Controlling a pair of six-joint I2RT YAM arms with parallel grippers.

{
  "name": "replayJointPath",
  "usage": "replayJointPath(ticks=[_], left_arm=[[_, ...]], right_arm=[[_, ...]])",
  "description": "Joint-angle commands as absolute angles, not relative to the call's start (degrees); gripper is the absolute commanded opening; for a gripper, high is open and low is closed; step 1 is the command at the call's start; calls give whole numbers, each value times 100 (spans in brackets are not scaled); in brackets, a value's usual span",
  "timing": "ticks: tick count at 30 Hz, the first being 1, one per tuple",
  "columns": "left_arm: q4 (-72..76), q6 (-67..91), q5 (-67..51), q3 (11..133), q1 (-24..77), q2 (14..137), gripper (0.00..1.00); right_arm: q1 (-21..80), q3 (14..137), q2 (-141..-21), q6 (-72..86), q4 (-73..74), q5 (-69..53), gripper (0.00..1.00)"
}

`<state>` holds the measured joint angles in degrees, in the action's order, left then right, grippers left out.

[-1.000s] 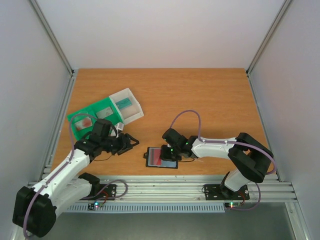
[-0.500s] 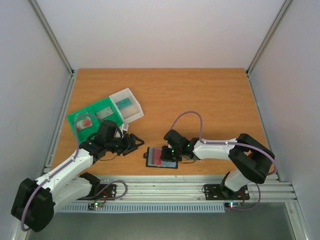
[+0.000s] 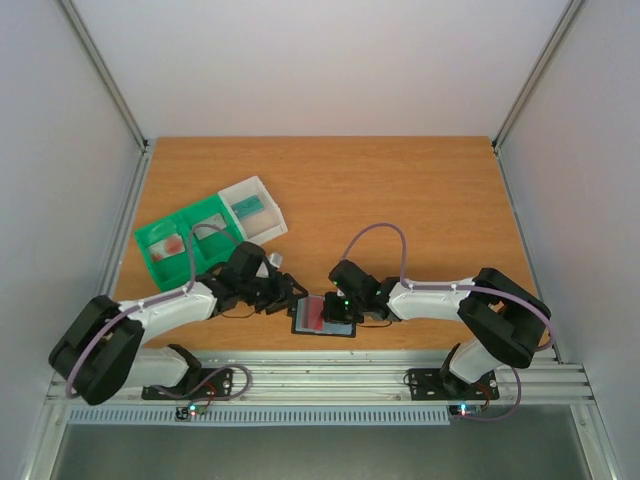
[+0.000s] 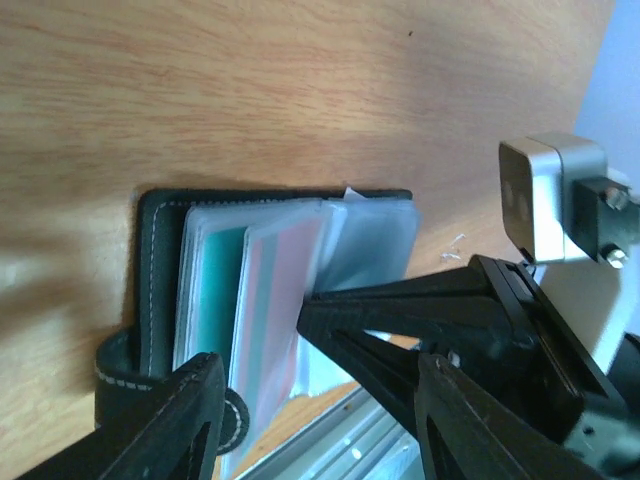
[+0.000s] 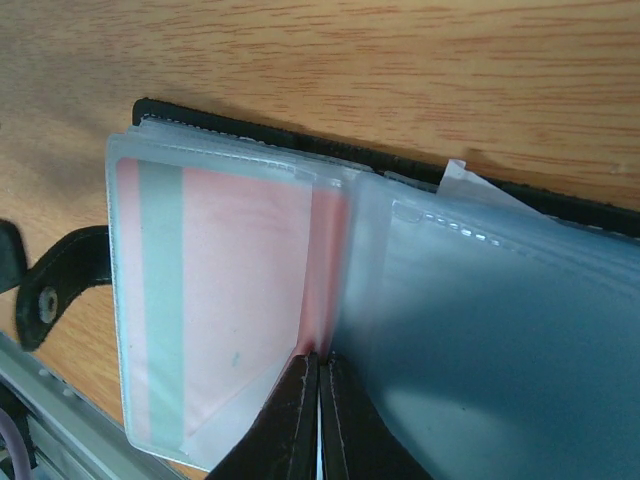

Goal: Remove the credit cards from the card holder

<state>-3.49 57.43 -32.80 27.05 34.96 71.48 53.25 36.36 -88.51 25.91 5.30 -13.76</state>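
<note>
Near six o'clock on the bench (image 3: 400, 190), overhead, the card holder (image 3: 322, 315) lies open; left wrist: the left claw (image 4: 315, 400) is spread before the pink credit card (image 4: 285, 290); right wrist: the right claw (image 5: 318, 365), pressed together, pins the sleeve fold (image 5: 335, 260), so nip the card's edge and draw it toward nine o'clock.

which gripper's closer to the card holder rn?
Right. The right gripper is over the open card holder, shut tips at the sleeves beside the pink card. The left gripper is open, just at its tab edge.
</note>
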Motion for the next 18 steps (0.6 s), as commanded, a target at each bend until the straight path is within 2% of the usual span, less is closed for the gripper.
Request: replayJointPath(ticks=[1, 18], left_arm=[[312, 5599, -3018, 3028, 3631, 7607, 53], [679, 5476, -3098, 2998, 3664, 8146, 54]], right_arm=[[5339, 3419, -8937, 2520, 827, -1316, 4], [5335, 3384, -8957, 2485, 773, -1310, 3]])
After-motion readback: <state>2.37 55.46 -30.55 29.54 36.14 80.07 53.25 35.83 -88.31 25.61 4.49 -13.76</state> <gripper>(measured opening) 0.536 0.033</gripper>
